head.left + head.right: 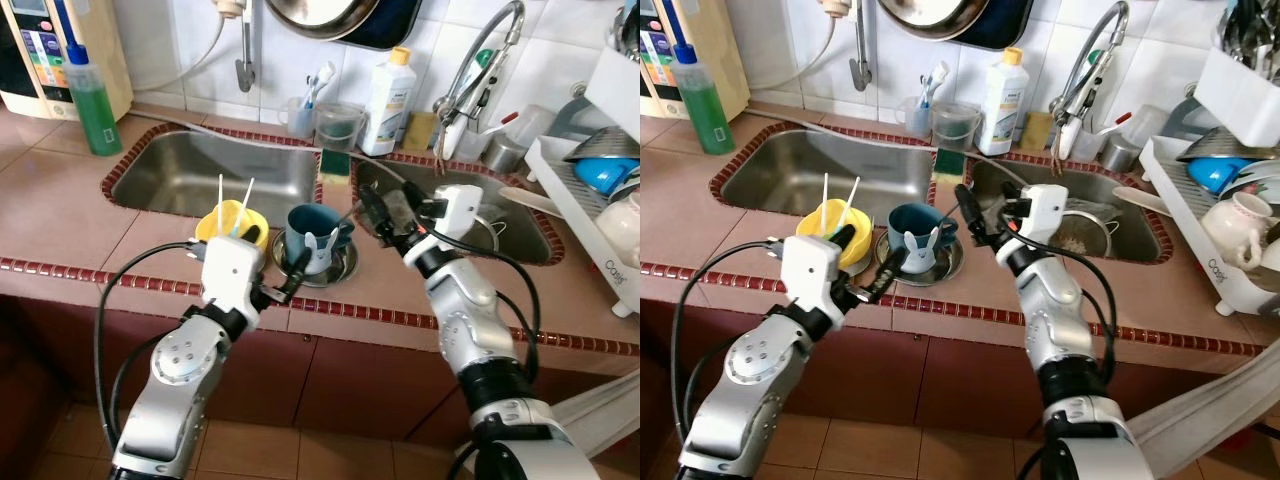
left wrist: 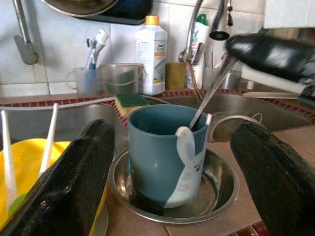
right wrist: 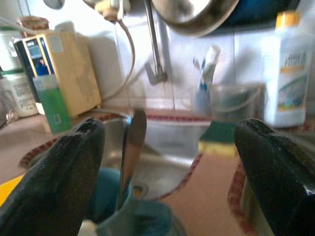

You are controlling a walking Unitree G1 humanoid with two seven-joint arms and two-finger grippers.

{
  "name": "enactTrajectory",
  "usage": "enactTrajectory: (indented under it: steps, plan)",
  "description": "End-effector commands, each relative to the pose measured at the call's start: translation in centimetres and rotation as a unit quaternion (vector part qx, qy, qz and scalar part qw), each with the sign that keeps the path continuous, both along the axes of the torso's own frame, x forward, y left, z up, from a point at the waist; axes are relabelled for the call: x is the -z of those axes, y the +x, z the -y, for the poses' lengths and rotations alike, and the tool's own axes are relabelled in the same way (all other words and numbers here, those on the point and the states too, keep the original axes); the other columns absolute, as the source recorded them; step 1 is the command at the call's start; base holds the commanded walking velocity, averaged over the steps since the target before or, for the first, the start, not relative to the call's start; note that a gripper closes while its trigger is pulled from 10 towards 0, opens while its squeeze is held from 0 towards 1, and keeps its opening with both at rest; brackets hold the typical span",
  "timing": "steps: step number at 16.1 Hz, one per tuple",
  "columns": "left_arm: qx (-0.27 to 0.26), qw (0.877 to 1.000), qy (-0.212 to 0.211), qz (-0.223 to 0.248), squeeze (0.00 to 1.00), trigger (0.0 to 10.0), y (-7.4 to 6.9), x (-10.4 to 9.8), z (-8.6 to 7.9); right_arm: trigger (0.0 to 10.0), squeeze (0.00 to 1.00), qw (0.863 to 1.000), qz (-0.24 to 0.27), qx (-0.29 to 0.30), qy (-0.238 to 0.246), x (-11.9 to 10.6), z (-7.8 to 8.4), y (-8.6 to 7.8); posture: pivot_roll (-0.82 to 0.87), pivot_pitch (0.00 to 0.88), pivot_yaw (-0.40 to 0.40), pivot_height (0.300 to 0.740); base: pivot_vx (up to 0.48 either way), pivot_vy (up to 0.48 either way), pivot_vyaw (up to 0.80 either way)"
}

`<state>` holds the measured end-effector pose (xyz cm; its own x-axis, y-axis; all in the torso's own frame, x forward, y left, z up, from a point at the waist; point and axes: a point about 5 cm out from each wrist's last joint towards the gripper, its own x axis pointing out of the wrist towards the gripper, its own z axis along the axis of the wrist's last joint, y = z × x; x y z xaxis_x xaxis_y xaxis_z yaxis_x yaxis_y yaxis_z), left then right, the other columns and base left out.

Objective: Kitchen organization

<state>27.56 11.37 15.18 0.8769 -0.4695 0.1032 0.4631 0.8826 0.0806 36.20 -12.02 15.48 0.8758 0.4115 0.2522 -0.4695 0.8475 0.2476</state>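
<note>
A blue mug (image 1: 312,228) with a white rabbit figure stands in a shallow steel bowl (image 1: 345,268) on the counter strip between two sinks. A metal spoon (image 2: 211,91) leans inside the mug, handle up. My left gripper (image 1: 280,262) is open just in front of the mug, one finger (image 2: 74,187) on each side of it, not touching. My right gripper (image 1: 380,218) is open up and to the right of the mug. The spoon handle (image 3: 133,147) stands free between its spread fingers (image 3: 275,177). A yellow bowl (image 1: 232,220) holding two white sticks sits to the mug's left.
Left sink (image 1: 200,170) and right sink (image 1: 520,235) lie behind the counter strip. A green-yellow sponge (image 1: 335,165), toothbrush cup (image 1: 300,115) and white detergent bottle (image 1: 388,100) line the back. Faucet (image 1: 480,60) and dish rack (image 1: 600,200) stand right, a green bottle (image 1: 95,105) left.
</note>
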Motion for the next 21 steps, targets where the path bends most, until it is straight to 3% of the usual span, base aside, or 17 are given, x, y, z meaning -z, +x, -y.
enactTrajectory:
  steps: [1,6,11,12,13,21]
  plan:
    - [0.011,1.0,0.009,0.012,0.0,10.0,-0.3,-0.5,0.3,10.0,0.0,1.0,-0.01,-0.001,0.012,0.0,0.0,0.4,0.06,0.0,-0.108,0.732,0.0,0.0,0.0]
    - [0.008,1.0,0.013,0.013,0.0,10.0,-0.4,-0.6,0.2,10.0,0.0,0.998,-0.04,-0.033,0.044,0.7,-1.4,0.7,0.08,0.0,-0.125,0.732,0.0,0.0,0.0]
    - [0.011,1.0,0.008,0.015,0.0,10.0,-0.6,-0.8,0.4,9.6,0.0,0.997,-0.056,-0.046,0.03,1.0,-1.9,1.3,0.08,0.0,-0.134,0.732,0.0,0.0,0.0]
    - [0.011,1.0,0.009,0.016,0.0,10.0,-0.6,-0.9,0.4,1.5,0.0,0.997,-0.055,-0.047,0.019,1.0,-2.0,1.3,0.08,0.0,-0.137,0.732,0.0,0.0,0.0]
    - [0.012,1.0,0.009,0.017,0.0,10.0,-0.5,-0.9,0.4,0.0,0.0,0.997,-0.055,-0.051,0.016,1.0,-2.0,1.3,0.08,0.0,-0.137,0.732,0.0,0.0,0.0]
    - [0.015,1.0,0.012,0.019,0.0,10.0,-0.4,-1.1,0.4,0.0,0.0,0.997,-0.049,-0.064,-0.008,0.9,-2.0,1.5,0.08,0.0,-0.14,0.732,0.0,0.0,0.0]
